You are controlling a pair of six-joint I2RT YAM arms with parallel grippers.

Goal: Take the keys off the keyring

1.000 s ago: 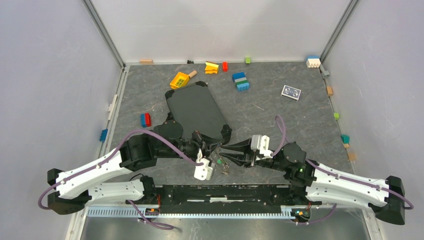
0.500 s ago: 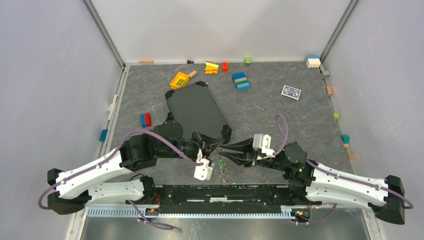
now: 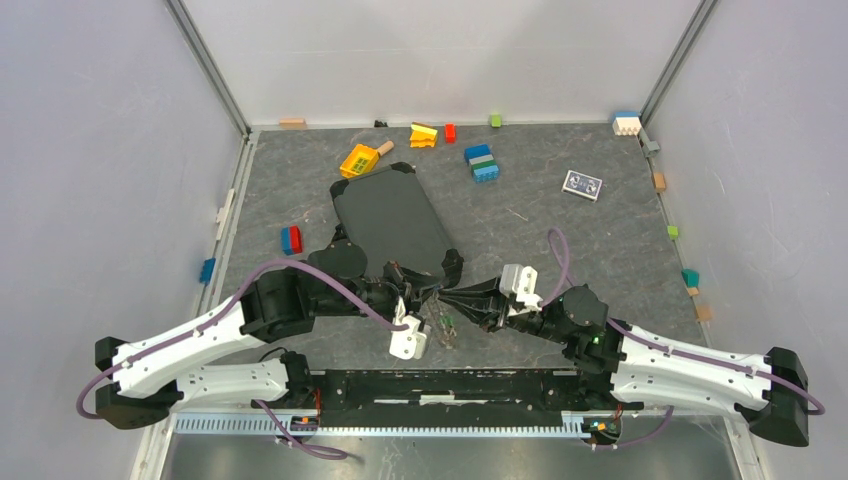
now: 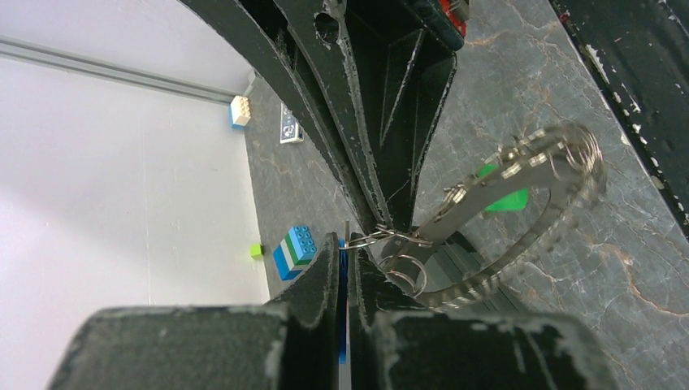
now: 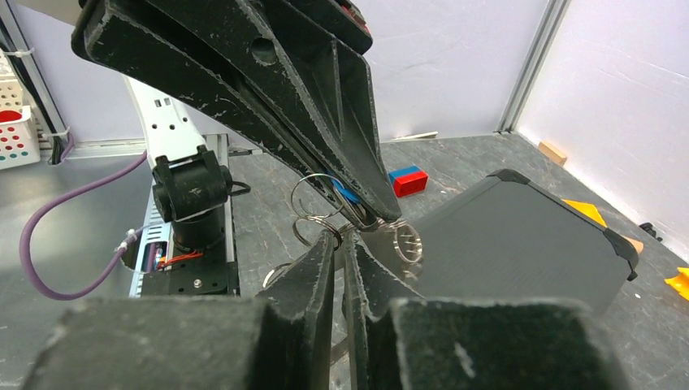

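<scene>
Only container on the table (image 3: 600, 255): flat black case (image 3: 392, 218), lid closed, contents can't be seen. It lies at an angle mid-table, its near corner just behind the spot where both arms meet.

Left gripper (image 4: 344, 260) is pinched almost shut. A thin blue sliver shows between its fingers, which looks like the blue-headed key (image 5: 346, 193). Right gripper (image 5: 340, 244) comes in tip to tip against it, fingers closed down to a hairline gap on a small ring (image 4: 390, 236) of wire at the pinch point.

The keyring (image 4: 589, 183) hangs off that pinch, clear of the table, tilted, in front of the case and just ahead of the base rail. The keys (image 4: 532, 150) are still on it, packed along the rim like teeth. The green tag (image 4: 502, 197) sits inside the loop. More small split rings dangle by the fingertips.

In the way: the two sets of fingers crowd each other, and from the right wrist view the right gripper's own fingers block most of the big ring. From overhead the ring hangs just beside the left wrist's white camera housing (image 3: 405, 341).

Around, well apart from the action:
- red-and-blue brick (image 3: 291, 239), left of the case
- yellow toy (image 3: 358, 160) touching the case's far corner
- blue-green brick stack (image 3: 482, 163)
- patterned card (image 3: 582, 184)
- small loose blocks along the far and right edges
</scene>
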